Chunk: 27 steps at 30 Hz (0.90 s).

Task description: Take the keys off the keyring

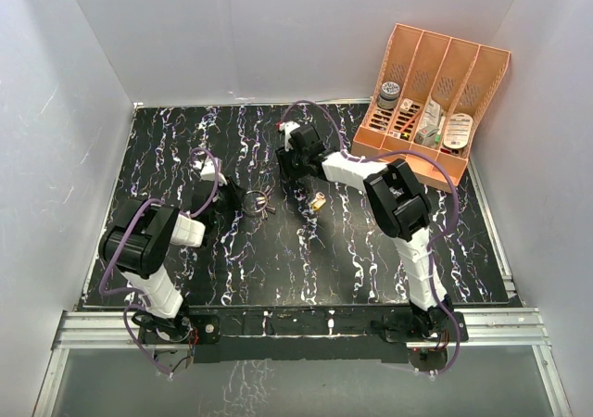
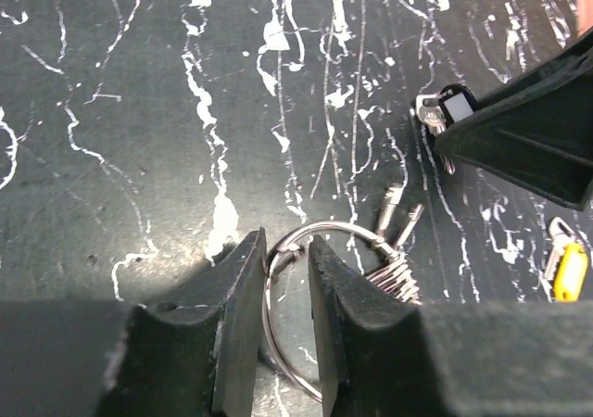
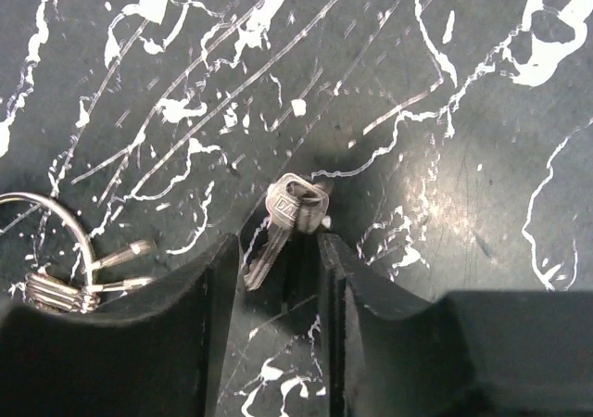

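The keyring (image 2: 326,230) lies on the black marbled mat, with a wire coil and two small silvery keys (image 2: 397,215) still on it; it also shows in the top view (image 1: 258,201). My left gripper (image 2: 287,255) is nearly closed with the ring's left arc between its fingertips. My right gripper (image 3: 276,250) is open. A silvery key (image 3: 289,215) with a dark key beside it lies at its fingertips, off the ring. A brass-yellow key (image 1: 317,202) lies loose on the mat. My right gripper also shows in the left wrist view (image 2: 519,139).
An orange divided organizer (image 1: 435,93) leans at the back right and holds a grey-lidded jar (image 1: 389,91) and small packets. White walls enclose the mat on three sides. A metal rail (image 1: 296,324) runs along the near edge.
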### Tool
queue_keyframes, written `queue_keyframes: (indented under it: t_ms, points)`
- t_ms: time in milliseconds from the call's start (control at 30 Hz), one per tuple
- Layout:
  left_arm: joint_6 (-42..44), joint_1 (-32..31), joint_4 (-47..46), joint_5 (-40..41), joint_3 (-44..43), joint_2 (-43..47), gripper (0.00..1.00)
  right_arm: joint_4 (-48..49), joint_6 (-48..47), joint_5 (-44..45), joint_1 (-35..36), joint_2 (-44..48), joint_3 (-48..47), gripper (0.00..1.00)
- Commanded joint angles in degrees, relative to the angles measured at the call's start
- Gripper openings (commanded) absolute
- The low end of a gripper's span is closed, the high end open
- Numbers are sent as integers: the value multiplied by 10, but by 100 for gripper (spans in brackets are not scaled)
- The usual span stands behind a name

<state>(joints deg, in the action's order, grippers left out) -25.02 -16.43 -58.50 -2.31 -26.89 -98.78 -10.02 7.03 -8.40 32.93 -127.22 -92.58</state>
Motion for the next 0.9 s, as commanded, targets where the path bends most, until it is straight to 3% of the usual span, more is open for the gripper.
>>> queue_keyframes:
  t_ms: [0, 133, 167, 300, 400, 467, 667, 867]
  points:
    - [18, 3, 39, 34, -3, 31, 26, 22, -16, 19, 1, -19, -52, 42]
    - [22, 3, 48, 46, 4, 41, 36, 18, -20, 20, 1, -16, -56, 49]
    - [22, 2, 49, 49, 5, 45, 45, 22, -20, 20, 1, -10, -53, 50]
    - [31, 2, 61, 63, 7, 74, 60, 32, -25, 30, 1, 23, -36, 51]
    - [47, 3, 85, 75, 4, 118, 79, 36, -34, 46, 1, 63, -20, 51]
    - [56, 2, 104, 90, 3, 153, 97, 52, -39, 59, 1, 98, 8, 52]
    - [80, 2, 214, 132, -24, 252, 99, 104, -55, 110, 1, 237, 112, 53]
    - [115, 1, 301, 188, -25, 347, 99, 244, -60, 180, 0, 431, 317, 61]
